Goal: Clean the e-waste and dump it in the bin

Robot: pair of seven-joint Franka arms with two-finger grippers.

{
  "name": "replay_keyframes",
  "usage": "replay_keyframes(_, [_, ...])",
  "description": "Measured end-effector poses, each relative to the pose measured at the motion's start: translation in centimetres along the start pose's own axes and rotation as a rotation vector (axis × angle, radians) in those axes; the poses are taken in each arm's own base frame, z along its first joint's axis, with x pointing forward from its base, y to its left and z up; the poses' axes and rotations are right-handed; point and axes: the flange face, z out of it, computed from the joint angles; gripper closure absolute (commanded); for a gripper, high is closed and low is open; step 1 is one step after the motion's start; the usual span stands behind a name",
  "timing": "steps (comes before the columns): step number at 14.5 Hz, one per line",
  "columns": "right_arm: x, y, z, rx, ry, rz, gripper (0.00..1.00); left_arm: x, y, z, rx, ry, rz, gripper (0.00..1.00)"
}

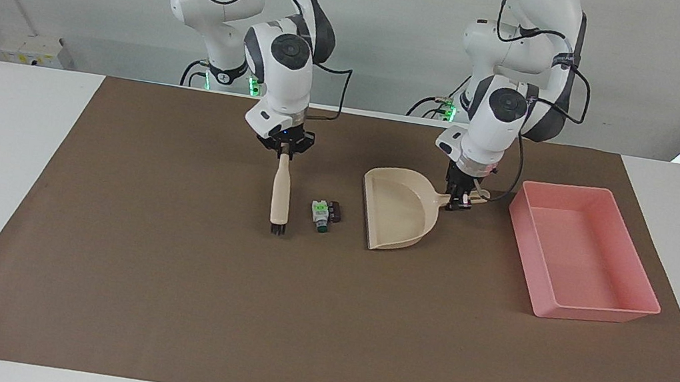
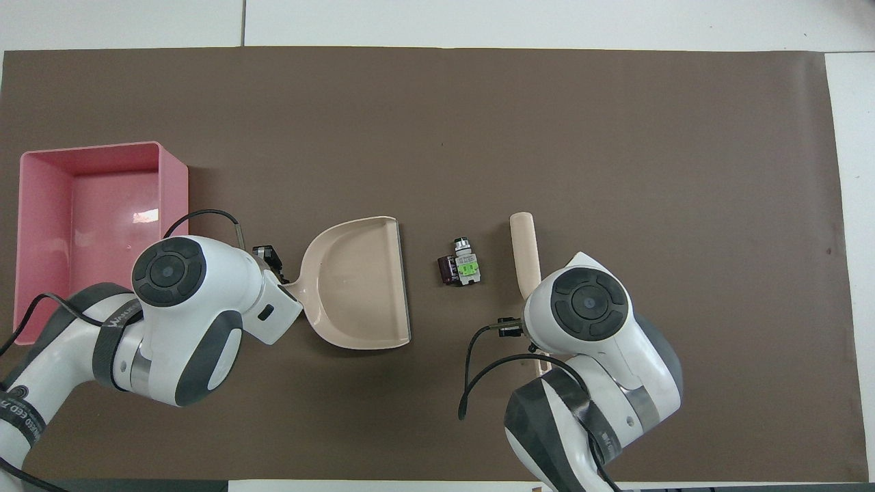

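Observation:
The e-waste, a white-and-green bit with a dark block against it, lies on the brown mat between a brush and a dustpan. My left gripper is shut on the handle of the beige dustpan, whose open mouth faces the e-waste. My right gripper is shut on the top of the beige brush; its dark bristles sit low beside the e-waste. The empty pink bin stands beside the dustpan at the left arm's end of the table.
The brown mat covers most of the white table. Apart from the brush, dustpan, e-waste and bin, the mat shows bare surface farther from the robots.

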Motion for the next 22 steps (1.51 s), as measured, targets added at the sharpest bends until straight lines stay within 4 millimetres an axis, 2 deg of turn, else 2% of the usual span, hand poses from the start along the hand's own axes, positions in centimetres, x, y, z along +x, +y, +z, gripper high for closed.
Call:
replay_keyframes(4, [1.7,-1.2,0.7,-0.032,-0.035,-0.046,1.00,0.0,0.1,-0.1,-0.022,-0.010,0.000,1.00])
replay_keyframes(5, [2.1,-2.0,0.7,-0.055,-0.053,-0.072,1.00,0.0,0.2,-0.1,-0.034,-0.017,-0.003,1.00])
replay_keyframes(9, [3.1,-7.4,1.7,-0.122,-0.102,-0.165,1.00,1.0,-0.6,-2.4,-0.057,-0.089,-0.062,1.00])
replay_keyframes(11, [2.8,-9.0,2.4,-0.138,-0.115,-0.192,1.00,2.3,-0.5,-2.8,-0.054,-0.099,-0.086,1.00])
replay_keyframes(15, [1.0,-11.9,2.8,-0.139,-0.116,-0.250,1.00,3.9,-0.2,-1.2,-0.067,-0.109,-0.093,1.00])
replay_keyframes(19, [1.1,-13.1,2.6,-0.002,-0.127,-0.238,1.00,3.9,-0.4,-0.5,-0.070,-0.117,-0.091,1.00])
replay_keyframes(22, [1.5,-14.6,2.4,0.265,-0.167,-0.199,0.99,3.9,-0.4,-0.6,-0.062,-0.122,-0.086,1.00])
